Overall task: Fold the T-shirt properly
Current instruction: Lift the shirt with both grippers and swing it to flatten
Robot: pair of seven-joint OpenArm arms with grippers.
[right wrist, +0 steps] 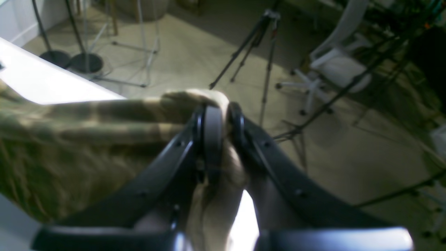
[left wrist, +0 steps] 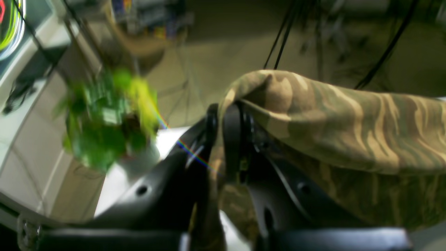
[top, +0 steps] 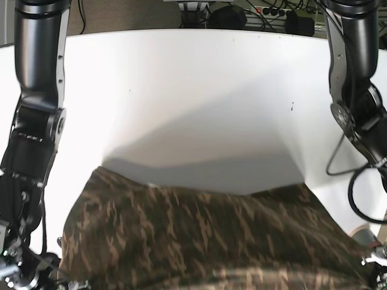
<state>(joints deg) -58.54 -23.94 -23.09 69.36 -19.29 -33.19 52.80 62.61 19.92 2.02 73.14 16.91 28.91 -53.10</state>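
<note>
The camouflage T-shirt [top: 205, 235] hangs stretched between both arms, lifted off the white table [top: 193, 90] and filling the bottom of the base view. In the left wrist view my left gripper [left wrist: 226, 136] is shut on a bunched edge of the T-shirt [left wrist: 334, 122], which trails off to the right. My right gripper [right wrist: 224, 129] is likewise shut on a corner of the T-shirt [right wrist: 87, 139], with cloth spreading left. The shirt's lower part is cut off by the base view's bottom edge.
Both arms [top: 36, 121] [top: 357, 90] rise along the table's left and right sides. A green plant [left wrist: 108, 118] shows blurred beyond the left gripper. A tripod [right wrist: 258, 42] and a white chair [right wrist: 338, 66] stand on the floor past the table.
</note>
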